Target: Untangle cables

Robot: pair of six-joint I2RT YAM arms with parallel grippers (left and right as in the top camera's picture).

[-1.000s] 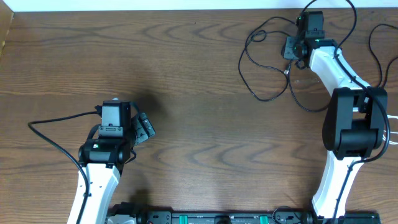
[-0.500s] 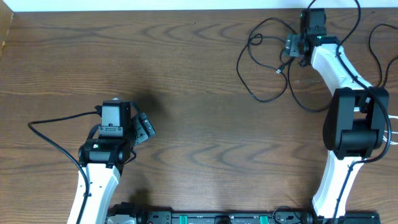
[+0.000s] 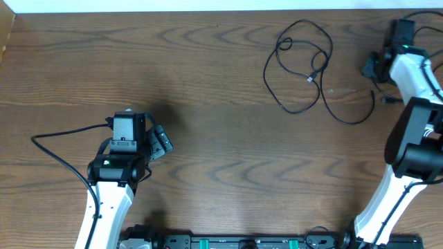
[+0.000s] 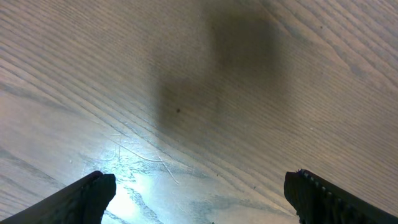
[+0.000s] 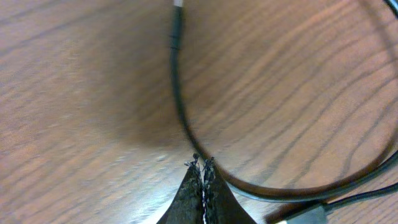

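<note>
Looped cables (image 3: 267, 75) lying far-right on the worktop (image 3: 221, 138), left fingers (image 4: 87, 196) spread wide above bare wood, right fingers (image 5: 193, 199) pressed together just beside one black cable (image 5: 177, 93), grip uncertain.

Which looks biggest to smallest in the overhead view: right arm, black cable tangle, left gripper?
1. right arm: largest, runs almost the frame's full height.
2. black cable tangle: ranked by the spread of its loops; the cords themselves are thin.
3. left gripper: smallest.
</note>
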